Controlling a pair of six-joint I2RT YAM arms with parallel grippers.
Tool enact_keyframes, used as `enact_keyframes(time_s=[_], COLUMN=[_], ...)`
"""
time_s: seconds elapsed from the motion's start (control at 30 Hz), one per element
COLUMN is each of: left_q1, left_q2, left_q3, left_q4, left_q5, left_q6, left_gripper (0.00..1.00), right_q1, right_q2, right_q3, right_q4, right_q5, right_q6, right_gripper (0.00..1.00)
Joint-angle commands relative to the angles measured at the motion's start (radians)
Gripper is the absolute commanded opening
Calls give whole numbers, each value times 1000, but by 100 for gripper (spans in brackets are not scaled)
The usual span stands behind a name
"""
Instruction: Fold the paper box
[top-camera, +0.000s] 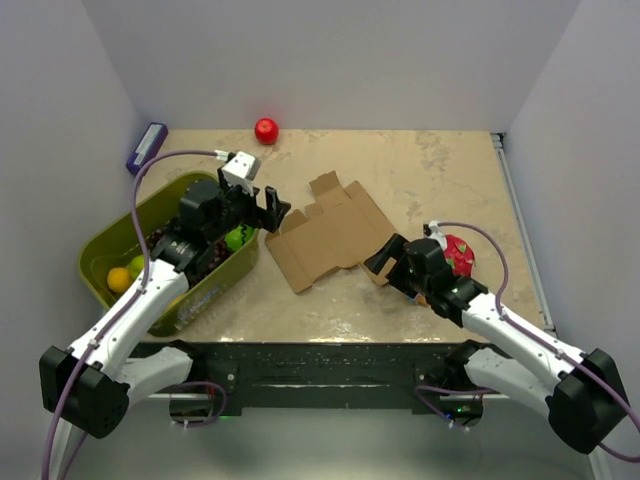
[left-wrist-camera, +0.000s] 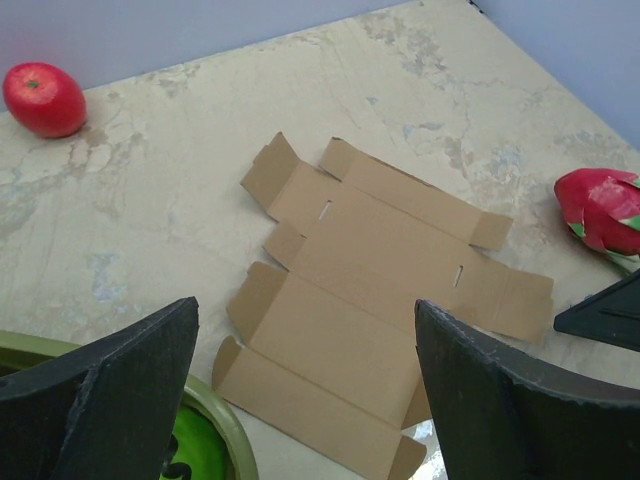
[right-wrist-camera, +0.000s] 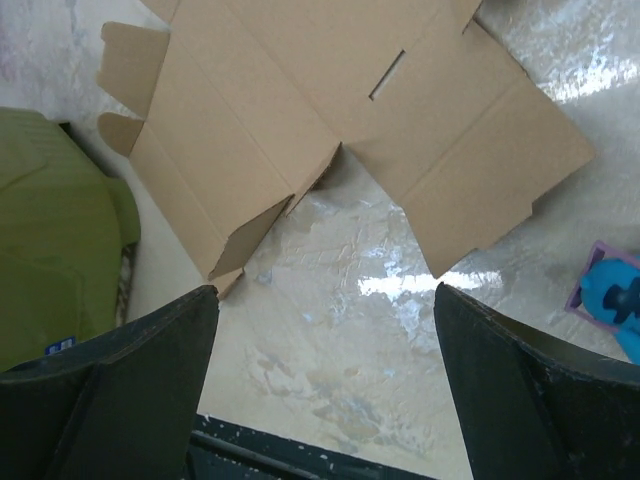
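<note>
Pale marbled worktop (top-camera: 430, 170) between grey walls carries the paper box (top-camera: 330, 235) at its middle, lying flat between the two arms. The left fingers (left-wrist-camera: 110, 390) hang spread wide, empty, just beside its left edge. The right fingers (right-wrist-camera: 120, 390) gape, empty, just beside its near right edge. It is a plain brown sheet, creased and slotted, flaps splayed. Both arms reach forward, wrists tipped down.

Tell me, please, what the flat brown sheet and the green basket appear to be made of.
The paper box looks like thin brown cardboard, matte, with pressed creases and die-cut flaps and slots. The basket is probably olive-green plastic, judging by its smooth, moulded rim.
</note>
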Motion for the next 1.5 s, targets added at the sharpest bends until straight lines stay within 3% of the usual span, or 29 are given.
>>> enact_keyframes(time_s=[0.0,0.23,0.37,0.87,1.0,1.13,1.2,1.33,1.47], left_q1=[-30,-45,-50,-62,-68,-78,-79,-79,-79], left_q2=[15,23,23,20,21,21,24,44,72], left_q3=[0,2,1,1,2,1,-2,-6,0], left_q4=[16,8,6,8,9,11,12,39,46], left_q5=[-18,-59,-61,-55,-35,-36,-33,51,128], left_q6=[35,50,50,47,38,43,43,30,12], left_gripper=[92,92,92,92,92,92,92,92,93], right_q1=[13,16,19,31,33,31,31,31,31], right_q2=[-43,-49,-60,211,248,277,289,296,291], right_q3=[-41,-56,-110,-86,-102,-136,-142,-132,-107], right_q4=[-18,-40,47,177,229,317,347,415,430], right_q5=[25,106,128,227,272,307,316,313,315], right_q6=[104,221,281,344,363,373,361,241,144], right_gripper=[92,91,89,87,78,62,60,49,29])
